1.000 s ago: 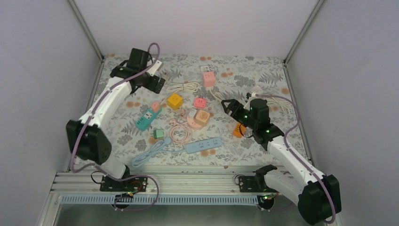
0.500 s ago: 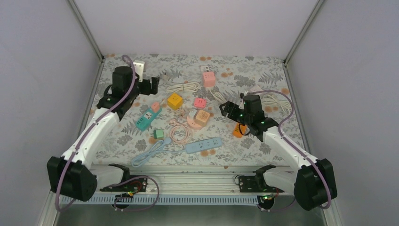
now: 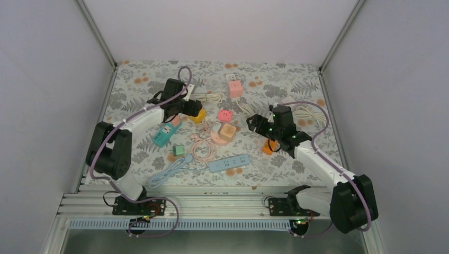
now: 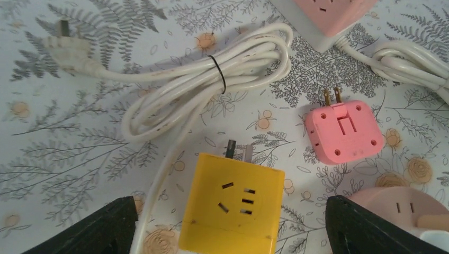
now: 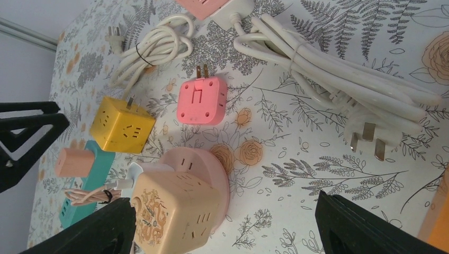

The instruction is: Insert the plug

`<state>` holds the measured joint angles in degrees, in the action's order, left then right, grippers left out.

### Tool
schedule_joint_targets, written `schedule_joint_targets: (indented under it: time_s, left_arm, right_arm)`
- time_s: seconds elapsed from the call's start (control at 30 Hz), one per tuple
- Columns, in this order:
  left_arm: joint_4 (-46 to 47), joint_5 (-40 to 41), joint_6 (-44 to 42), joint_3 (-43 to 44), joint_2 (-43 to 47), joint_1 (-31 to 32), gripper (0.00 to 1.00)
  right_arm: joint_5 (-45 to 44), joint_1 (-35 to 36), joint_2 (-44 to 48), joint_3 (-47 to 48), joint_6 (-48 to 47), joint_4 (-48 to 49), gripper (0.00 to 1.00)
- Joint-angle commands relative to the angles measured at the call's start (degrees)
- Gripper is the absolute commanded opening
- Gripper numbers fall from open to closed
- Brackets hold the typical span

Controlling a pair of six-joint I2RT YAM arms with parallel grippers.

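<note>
Left claw (image 3: 186,109): swung in from the worktop's (image 3: 296,84) far-left corner, now poised wide astride the yellow cube plug (image 4: 231,211), which lies ungrasped mid-worktop, so pickup seems next; right claw (image 3: 255,121): wide, empty, scarcely shifted.

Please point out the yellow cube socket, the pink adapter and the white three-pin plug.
yellow cube socket (image 4: 233,209), left wrist view, on its top face
pink adapter (image 4: 344,132), left wrist view, middle of body
white three-pin plug (image 5: 370,140), right wrist view, face between pins

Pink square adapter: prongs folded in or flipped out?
Out. Two metal prongs stick out beyond the pink adapter edge, bare, plugged into nothing.
</note>
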<state>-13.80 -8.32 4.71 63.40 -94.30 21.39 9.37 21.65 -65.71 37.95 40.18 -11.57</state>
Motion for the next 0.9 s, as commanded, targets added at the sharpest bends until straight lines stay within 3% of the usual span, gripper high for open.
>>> schedule_joint_targets:
  time_s: [0.0, 0.1, 0.47, 0.63, 0.67, 0.87]
  left_arm:
    - [0.10, -1.39, -3.52, 2.70, -3.82, 1.21, 0.85]
    - [-0.78, -1.66, -4.30, 3.58, -6.84, 1.57, 0.73]
    - [-1.29, 3.21, -4.63, 4.08, -10.93, 2.33, 0.76]
    - [-1.99, 3.87, -4.68, 4.82, -12.73, 2.52, 0.65]
    - [-2.46, 4.72, -4.88, 5.20, -13.26, 2.80, 0.57]
    - [-2.91, 6.43, -5.10, 5.78, -14.02, 3.02, 0.59]
  right_arm:
    - [0.60, -0.20, -1.75, 0.52, -1.28, 2.27, 0.88]
    - [1.76, -0.21, -2.86, 0.72, -1.34, 2.98, 0.87]
    - [1.75, -0.20, -2.90, 0.40, -1.58, 3.39, 0.87]
    - [1.86, -0.20, -2.70, 0.20, -1.41, 3.38, 0.87]
    - [1.73, -0.19, -2.37, 0.18, -1.33, 3.44, 0.87]
    - [1.89, -0.20, -1.88, 0.22, -0.92, 3.55, 0.87]
